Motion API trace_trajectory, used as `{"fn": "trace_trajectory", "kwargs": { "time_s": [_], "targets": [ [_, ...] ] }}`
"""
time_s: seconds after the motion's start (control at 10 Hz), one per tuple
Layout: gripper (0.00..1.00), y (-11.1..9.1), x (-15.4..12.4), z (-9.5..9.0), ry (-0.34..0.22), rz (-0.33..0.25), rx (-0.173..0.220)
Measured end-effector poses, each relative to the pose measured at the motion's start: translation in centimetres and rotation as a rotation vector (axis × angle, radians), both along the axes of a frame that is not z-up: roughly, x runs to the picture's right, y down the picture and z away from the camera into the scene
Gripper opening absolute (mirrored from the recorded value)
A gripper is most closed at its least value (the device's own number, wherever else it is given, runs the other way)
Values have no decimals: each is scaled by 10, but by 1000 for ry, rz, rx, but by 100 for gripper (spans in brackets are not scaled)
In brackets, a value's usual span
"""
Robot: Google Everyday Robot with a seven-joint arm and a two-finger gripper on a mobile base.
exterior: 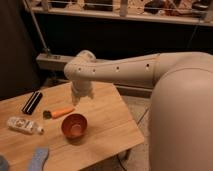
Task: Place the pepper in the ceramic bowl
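Wooden worktop (116, 125) carries the pepper (62, 112), lying flat just beside the bowl (74, 125). Its long axis runs roughly across the view, stem at camera-left, tip toward the hand (82, 99) hovering close above. I cannot tell how open the hand is. The pepper is probably light, firm and smooth-skinned, best pinched mid-body across its length.

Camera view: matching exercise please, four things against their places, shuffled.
1. pepper
2. ceramic bowl
3. white bottle
4. gripper

a. leftmost of the four, lying on its side
b. hanging over the table, beyond the bowl
c. empty, right of the bottle
d. lying flat, just behind and left of the bowl

Pairs: 1-d, 2-c, 3-a, 4-b
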State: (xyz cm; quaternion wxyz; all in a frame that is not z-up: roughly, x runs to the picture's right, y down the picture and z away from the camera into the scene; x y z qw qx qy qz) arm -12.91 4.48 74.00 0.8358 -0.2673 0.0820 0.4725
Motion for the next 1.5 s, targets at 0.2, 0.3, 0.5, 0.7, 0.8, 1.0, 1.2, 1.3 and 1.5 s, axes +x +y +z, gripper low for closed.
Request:
{"fn": "trace_trajectory", "kwargs": {
  "time_s": [0.2, 0.3, 0.5, 0.7, 0.8, 1.0, 1.2, 1.3, 1.5],
  "targets": [
    [65, -13, -30, 18, -69, -220, 11],
    [65, -18, -44, 23, -85, -287, 20],
    [65, -23, -100, 33, -176, -464, 54],
    [65, -15, -140, 40, -312, -584, 78],
    [65, -5, -155, 42, -401, -626, 80],
    [65, 8, -159, 48, -487, -653, 57],
    [65, 21, -148, 65, -549, -671, 9],
    [65, 25, -146, 69, -559, -684, -5],
    [65, 34, -149, 80, -592, -734, -32]
  ]
}}
